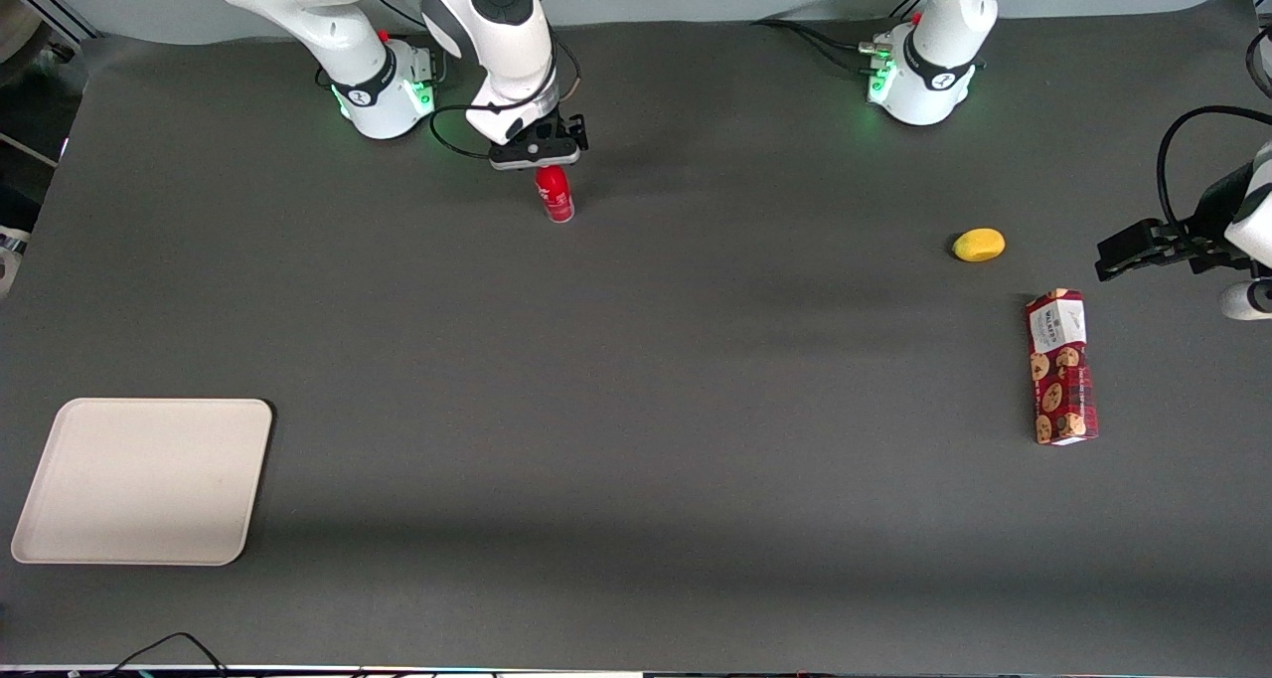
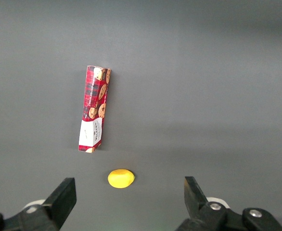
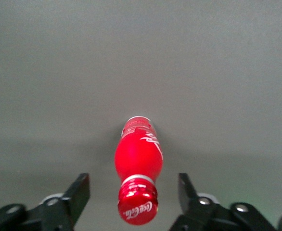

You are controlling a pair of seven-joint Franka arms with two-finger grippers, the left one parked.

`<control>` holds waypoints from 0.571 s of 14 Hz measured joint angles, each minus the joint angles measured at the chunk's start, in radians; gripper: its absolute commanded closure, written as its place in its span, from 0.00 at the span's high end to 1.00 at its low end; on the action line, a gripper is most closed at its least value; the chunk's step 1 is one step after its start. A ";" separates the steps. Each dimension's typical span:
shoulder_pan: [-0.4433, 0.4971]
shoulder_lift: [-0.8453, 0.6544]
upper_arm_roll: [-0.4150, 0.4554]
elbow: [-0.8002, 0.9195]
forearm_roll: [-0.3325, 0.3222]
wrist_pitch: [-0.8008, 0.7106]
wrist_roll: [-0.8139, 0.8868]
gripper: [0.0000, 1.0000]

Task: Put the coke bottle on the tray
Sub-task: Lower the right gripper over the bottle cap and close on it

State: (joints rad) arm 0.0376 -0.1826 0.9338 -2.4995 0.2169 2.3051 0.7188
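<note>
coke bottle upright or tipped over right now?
Upright: the coke bottle stands on the table, cap up, between the open fingers of the hand directly above it.

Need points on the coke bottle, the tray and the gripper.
coke bottle (image 3: 139,156): right wrist view, red body.
tray (image 1: 144,481): front view, bare floor.
gripper (image 3: 134,192): right wrist view, midway between its open jaws, straddling the bottle's cap.
</note>
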 measured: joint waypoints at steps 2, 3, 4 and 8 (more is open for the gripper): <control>0.000 0.000 0.004 0.000 0.007 0.000 0.000 0.37; 0.000 0.000 0.004 -0.001 0.008 0.002 0.000 0.26; 0.000 0.000 0.004 -0.001 0.008 0.008 0.000 0.14; -0.002 0.000 0.004 -0.001 0.009 0.010 0.000 0.00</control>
State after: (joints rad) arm 0.0357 -0.1828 0.9376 -2.5005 0.2262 2.3155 0.7188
